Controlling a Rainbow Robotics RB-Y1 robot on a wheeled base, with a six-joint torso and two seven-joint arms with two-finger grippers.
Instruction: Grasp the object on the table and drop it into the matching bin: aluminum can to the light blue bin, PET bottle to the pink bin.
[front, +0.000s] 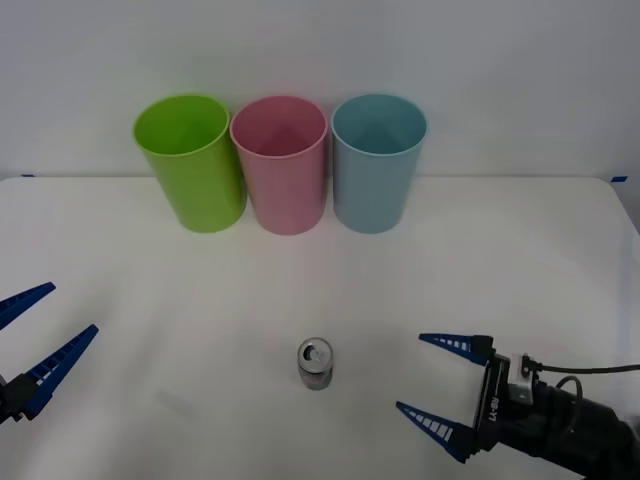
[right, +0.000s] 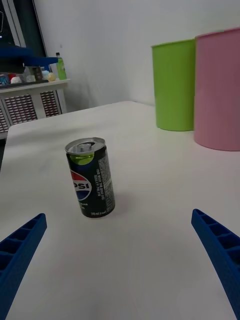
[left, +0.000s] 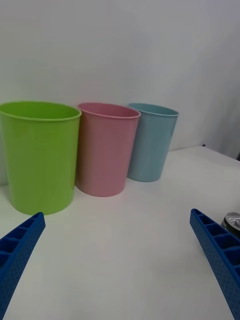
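The right end effector (front: 440, 390), fingers spread wide, sits at the aluminum can's (front: 315, 363) three o'clock, lined up for a grasp. The light blue bin (front: 378, 160) waits at one o'clock across the counter (front: 520, 250); the left end effector (front: 35, 340) idles wide open.

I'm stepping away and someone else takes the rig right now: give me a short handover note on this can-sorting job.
Right gripper: jaws open, low over the table, just right of the aluminum can, aimed at it, not touching.
Left gripper: jaws open, holding nothing, at the table's left edge.
Can: upright, near the front centre of the table.
Bins: lime green bin, pink bin, light blue bin in a row at the back, left to right.
Done: nothing grasped.
Left: close on the can, lift it, drop it in the light blue bin.
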